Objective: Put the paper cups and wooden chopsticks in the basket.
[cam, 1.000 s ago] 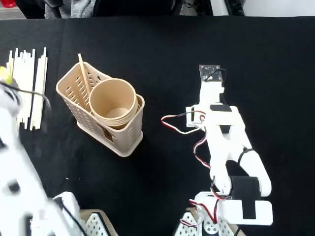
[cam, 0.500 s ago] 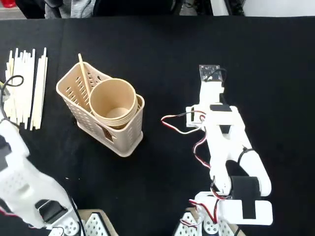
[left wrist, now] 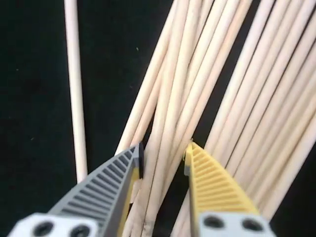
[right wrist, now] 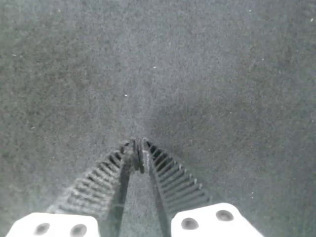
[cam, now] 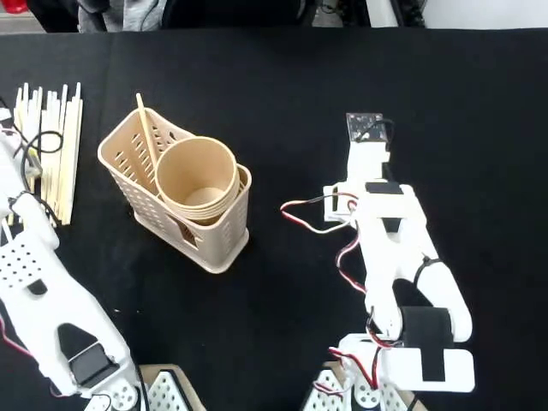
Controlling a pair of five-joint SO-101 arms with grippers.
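A loose pile of wooden chopsticks (cam: 60,137) lies on the black cloth at the far left. My left arm (cam: 30,265) stretches along the table's left edge, its wrist over that pile. Seen from the left wrist, my left gripper (left wrist: 164,153) is open, low over the chopsticks (left wrist: 217,74), with several sticks between its grey and yellow fingertips. The beige slotted basket (cam: 116,156) stands left of centre. It holds stacked paper cups (cam: 197,175) and one leaning chopstick (cam: 147,133). My right gripper (right wrist: 137,149) is shut on nothing, just above bare cloth.
My right arm (cam: 385,231) sits folded at the right, with red and white wires looping out toward the basket. One chopstick (left wrist: 74,89) lies apart from the pile. Open black cloth spreads between the basket and the right arm. The arm bases stand at the near edge.
My left arm has swung in over the chopstick pile at the far left and settled low there. The right arm, basket and cups have not moved.
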